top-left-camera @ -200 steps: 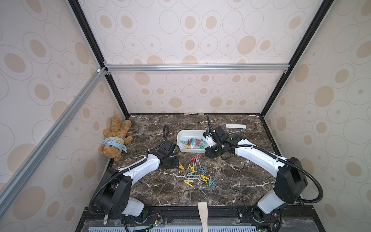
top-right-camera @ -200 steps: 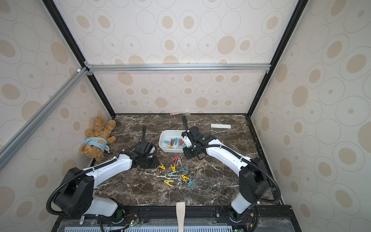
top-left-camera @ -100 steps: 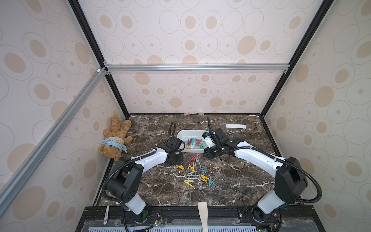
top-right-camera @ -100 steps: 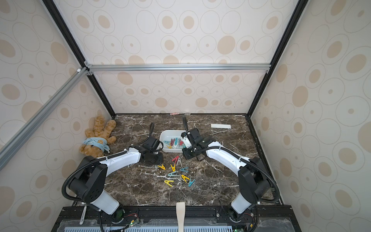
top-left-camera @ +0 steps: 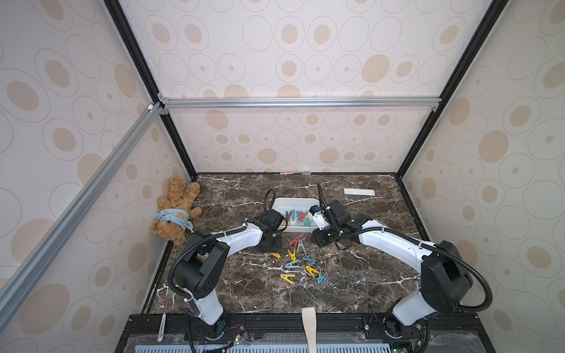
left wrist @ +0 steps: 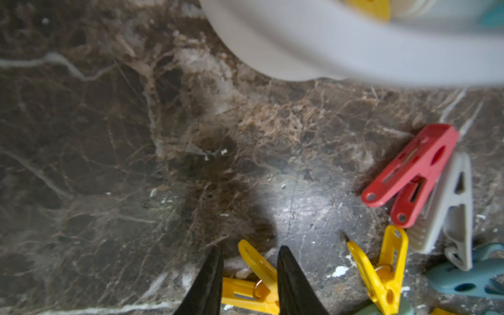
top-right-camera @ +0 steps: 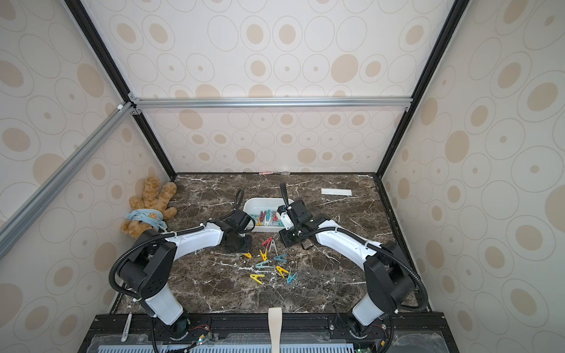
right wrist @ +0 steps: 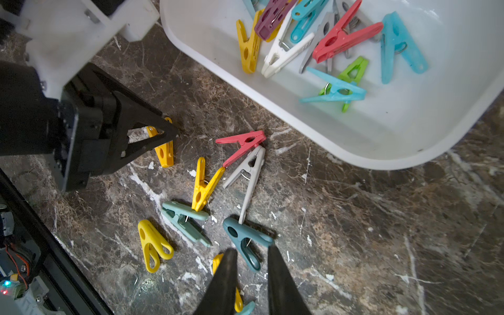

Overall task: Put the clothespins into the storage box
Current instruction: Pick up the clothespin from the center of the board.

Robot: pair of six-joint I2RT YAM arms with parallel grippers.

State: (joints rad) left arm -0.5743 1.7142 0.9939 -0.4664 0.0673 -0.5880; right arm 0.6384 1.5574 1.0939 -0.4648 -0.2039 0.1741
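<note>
By the storage box (right wrist: 354,141), left end effector (left wrist: 251,248) straddles a clothespin (left wrist: 261,270) — grip unclear; right end effector (right wrist: 252,247) spread.

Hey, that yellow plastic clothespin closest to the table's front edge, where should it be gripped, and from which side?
Take the yellow plastic clothespin across its narrow joined end, coming straight down from above. It lies flat on the dark marble tabletop, clear of the other clothespins, so both edges are exposed. Squeezing the splayed legs would probably spring it open.
</note>
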